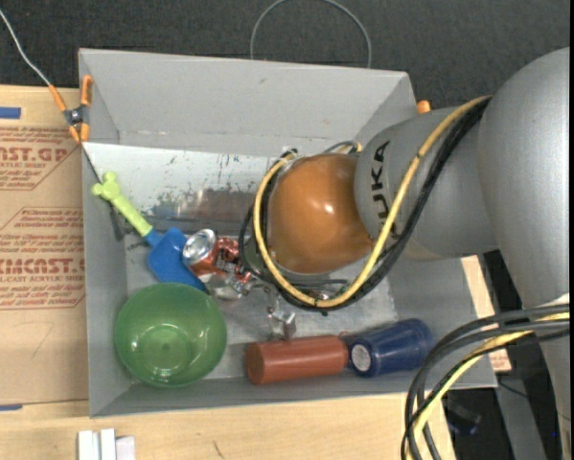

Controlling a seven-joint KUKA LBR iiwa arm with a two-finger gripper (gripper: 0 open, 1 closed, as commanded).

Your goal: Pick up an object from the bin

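1. Along the near wall of the grey metal bin (239, 103), a matte red-brown cylinder (296, 359) lies on its side. It is end to end with a dark blue cylinder with a silver end cap (392, 346) on its right. A round translucent green plastic bowl (170, 334) sits upright in the near left corner.
2. Just behind the red-brown cylinder, the tool (282, 321) hangs low beneath the arm's orange cover (315, 214). I cannot tell whether it is open or closed, nor whether it has hold of anything.
3. The red-brown cylinder is the thing nearest the tool. It lies just toward the near wall from it, long axis left to right, so a grasp would probably have to close across that axis.
4. Farther back and to the left lie a small red and silver can (202, 249) and a blue plastic scoop (172, 257). The scoop's yellow-green handle (119, 204) points toward the far left corner.
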